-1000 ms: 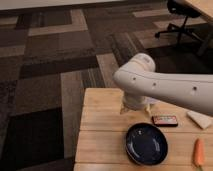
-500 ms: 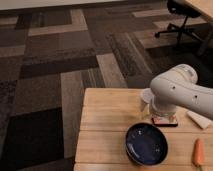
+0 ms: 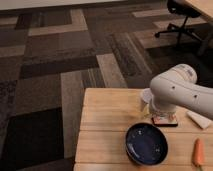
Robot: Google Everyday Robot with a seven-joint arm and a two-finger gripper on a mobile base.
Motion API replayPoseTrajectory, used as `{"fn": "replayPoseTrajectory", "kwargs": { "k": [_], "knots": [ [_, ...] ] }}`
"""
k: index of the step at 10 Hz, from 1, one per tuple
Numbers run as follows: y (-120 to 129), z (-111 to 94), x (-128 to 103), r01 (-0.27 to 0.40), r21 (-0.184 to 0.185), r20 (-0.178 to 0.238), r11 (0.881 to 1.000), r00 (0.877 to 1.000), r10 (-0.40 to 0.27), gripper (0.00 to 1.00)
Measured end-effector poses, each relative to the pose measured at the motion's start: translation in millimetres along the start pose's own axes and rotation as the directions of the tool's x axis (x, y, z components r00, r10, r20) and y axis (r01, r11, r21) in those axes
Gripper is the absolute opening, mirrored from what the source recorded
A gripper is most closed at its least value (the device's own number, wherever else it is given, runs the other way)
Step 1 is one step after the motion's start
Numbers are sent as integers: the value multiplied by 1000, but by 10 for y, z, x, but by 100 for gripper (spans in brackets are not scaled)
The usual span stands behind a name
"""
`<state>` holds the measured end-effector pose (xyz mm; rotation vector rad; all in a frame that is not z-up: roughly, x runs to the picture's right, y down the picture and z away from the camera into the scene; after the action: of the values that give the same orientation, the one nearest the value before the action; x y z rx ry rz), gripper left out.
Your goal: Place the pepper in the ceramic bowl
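Hanging beyond bowl [image 3: 128, 143], tool [image 3: 159, 114] stands apart from pepper [image 3: 198, 152].

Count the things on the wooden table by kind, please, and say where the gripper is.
Ceramic bowl: 1
Pepper: 1
Dark flat device: 1
White paper cup: 1
White folded item: 1
Total: 5
Gripper: hidden behind the arm, seemingly over the device.

Open tabletop [image 3: 180, 150] between bowl [image 3: 146, 145] and pepper [image 3: 198, 152]; arm [image 3: 175, 92] (hand hidden beneath) overhangs device [image 3: 166, 121].

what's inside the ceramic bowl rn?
Nothing: the ceramic bowl shows a bare interior. Pepper lies apart on the table. Gripper is hidden behind the arm.
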<state>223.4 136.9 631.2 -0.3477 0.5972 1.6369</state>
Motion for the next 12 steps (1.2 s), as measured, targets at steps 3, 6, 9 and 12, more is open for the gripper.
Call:
{"fn": "replayPoseTrajectory", "kwargs": {
  "k": [3, 6, 9, 12],
  "knots": [
    [-235, -12, 9, -18, 53, 23, 998, 1000, 17, 65],
    [-762, 21, 11, -89, 33, 61, 996, 994, 87, 65],
    [-1389, 146, 25, -131, -89, 93, 987, 986, 140, 65],
    [-1646, 297, 240, -69, -99, 60, 993, 995, 75, 65]
  ]
}}
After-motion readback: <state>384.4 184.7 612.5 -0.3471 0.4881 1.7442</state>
